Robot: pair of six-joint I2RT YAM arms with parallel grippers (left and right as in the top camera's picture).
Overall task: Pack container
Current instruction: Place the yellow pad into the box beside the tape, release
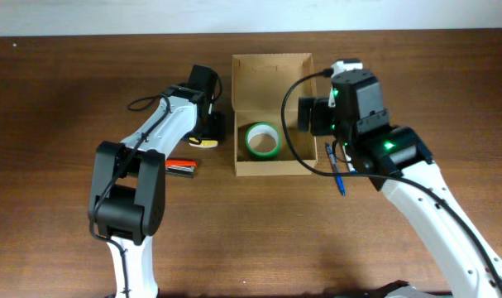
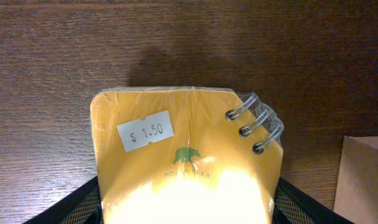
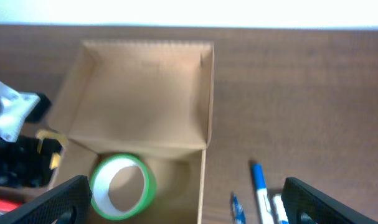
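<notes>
At the left gripper [image 2: 187, 190]: black fingers [image 2: 70, 202] on either side of a yellow spiral notepad [image 2: 176, 149], close against its edges. Pinching it, not merely flanking it. On the pad's cover, a white price sticker [image 2: 146, 130] and a green bear logo [image 2: 186, 155]; at its right corner, three wire rings [image 2: 254, 122]. Beneath it, the dark wooden table [image 2: 51, 62]. At the right edge of the left wrist view, a sliver of tan cardboard, apart from the pad.

At the right gripper [image 3: 185, 186]: spread wide, nothing between the fingers, hanging over the right-hand side of the container [image 1: 272, 79]. Lies open toward the far side of the table, between the two arms, flap lid [image 1: 272, 66] folded back toward the far edge. Inside, in the near half, a green tape roll [image 1: 263, 141] flat on the floor. Outside the right wall, just beside the box, a blue pen [image 1: 337, 170] on the table. Near the left wall, the notepad. Nearer than that, a small red-and-black stapler.
</notes>
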